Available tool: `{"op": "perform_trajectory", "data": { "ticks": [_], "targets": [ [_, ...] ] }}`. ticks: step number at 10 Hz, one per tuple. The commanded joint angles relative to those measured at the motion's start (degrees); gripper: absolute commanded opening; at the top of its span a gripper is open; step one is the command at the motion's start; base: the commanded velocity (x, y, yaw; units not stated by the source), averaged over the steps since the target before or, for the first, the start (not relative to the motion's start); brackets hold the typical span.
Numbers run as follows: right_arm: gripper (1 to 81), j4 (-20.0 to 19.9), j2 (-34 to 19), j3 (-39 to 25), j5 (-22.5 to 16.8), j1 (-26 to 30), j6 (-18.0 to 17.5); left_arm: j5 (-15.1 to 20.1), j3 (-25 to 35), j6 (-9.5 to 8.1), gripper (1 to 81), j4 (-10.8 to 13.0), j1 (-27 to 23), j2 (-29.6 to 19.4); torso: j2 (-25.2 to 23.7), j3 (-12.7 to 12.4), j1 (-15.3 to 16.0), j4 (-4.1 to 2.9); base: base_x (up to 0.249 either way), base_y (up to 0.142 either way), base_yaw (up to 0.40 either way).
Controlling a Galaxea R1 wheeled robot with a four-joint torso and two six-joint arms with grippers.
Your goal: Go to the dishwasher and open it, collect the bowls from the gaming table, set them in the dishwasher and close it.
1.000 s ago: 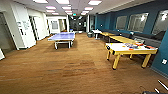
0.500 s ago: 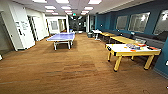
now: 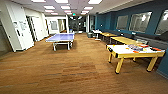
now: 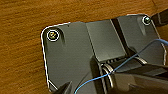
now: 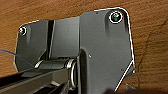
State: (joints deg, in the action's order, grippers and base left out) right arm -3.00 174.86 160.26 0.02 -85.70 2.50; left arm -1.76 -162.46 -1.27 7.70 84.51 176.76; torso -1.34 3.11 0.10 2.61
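1. Grippers of mine are not giving away their state in the wrist views, so I cannot tell how far either is open or whether anything is in its hold.
2. Head view: I am looking across a long room with a wood-grain plank floor [image 3: 75, 72]. On my right the gaming table [image 3: 120, 50] is standing on splayed yellow-wood legs, a rectangular box with a glossy white top and a dark slot in its near end. Its long axis is running from that end away to the right, toward the dark blue wall [image 3: 110, 21]. Small orange shapes, likely the bowls [image 3: 144, 46], are lying on the far part of its top, too blurred to count. A blue table-tennis table [image 3: 61, 38] is standing mid-room, well apart from it, and flat yellow-topped tables [image 3: 122, 40] are lining the wall behind.
3. Left wrist view: my dark matte plate is hanging over brown floor planks, a thin blue cable [image 4: 130, 60] crossing it.
4. Right wrist view: the same dark plate with round corner fittings is hanging over the grained floor.
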Motion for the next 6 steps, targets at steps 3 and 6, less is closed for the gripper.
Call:
{"op": "perform_trajectory", "data": {
  "ticks": [3,6],
  "targets": [
    [81.1,-0.3,0.0,-0.2,-2.8,2.8,0.2,2.6,-0.2,0.13,81.1,-0.3,-2.9,-0.2,0.0,0.0,0.0,0.0,0.225,0.0,0.0],
    [81.1,-0.3,0.1,-0.2,-2.8,2.8,0.2,2.6,-0.2,0.04,81.1,-0.4,-2.9,-0.1,0.0,0.0,0.0,0.0,0.228,0.0,0.0]
  ]
}}
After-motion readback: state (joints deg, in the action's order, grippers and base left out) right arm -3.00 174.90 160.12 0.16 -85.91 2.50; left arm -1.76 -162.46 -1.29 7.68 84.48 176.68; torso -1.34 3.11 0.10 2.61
